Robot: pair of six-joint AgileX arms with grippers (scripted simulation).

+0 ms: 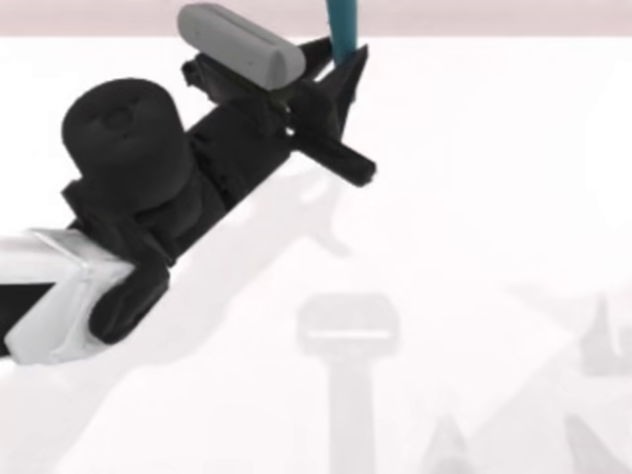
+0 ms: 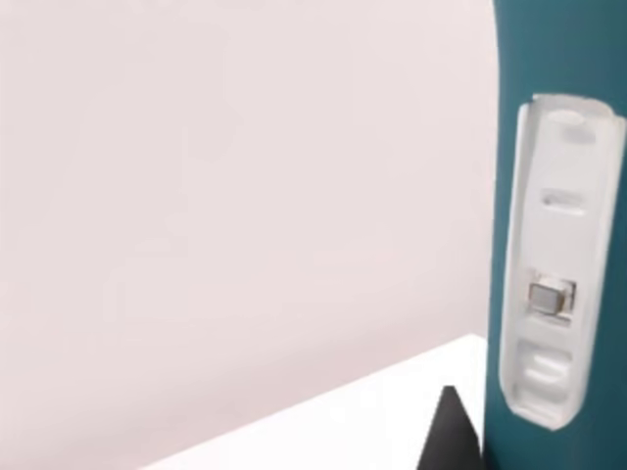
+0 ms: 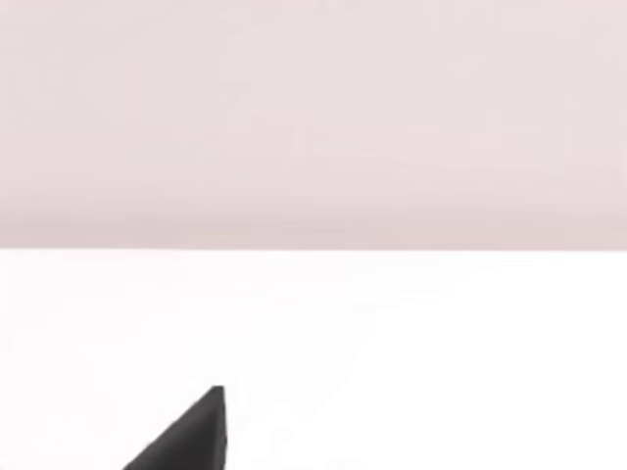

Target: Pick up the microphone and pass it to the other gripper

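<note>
A: Where is the way blocked?
B: From nine o'clock up toward twelve; the left arm (image 1: pixel 148 188) slants across, its left gripper (image 1: pixel 341 74) clamped on the teal microphone (image 1: pixel 343 25) at the table's (image 1: pixel 494 197) far edge.
A: And open room?
B: Three o'clock through six lies bare; only shadows there; a black fingertip (image 3: pixel 191 436) shows in the right wrist view.

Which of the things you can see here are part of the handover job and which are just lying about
Part of the job:
- microphone, teal handle upright at the top view's far edge
- left gripper, closed on the handle
- right gripper, only a fingertip showing in its own wrist view

Just lying about:
- nothing but the bare white table
</note>
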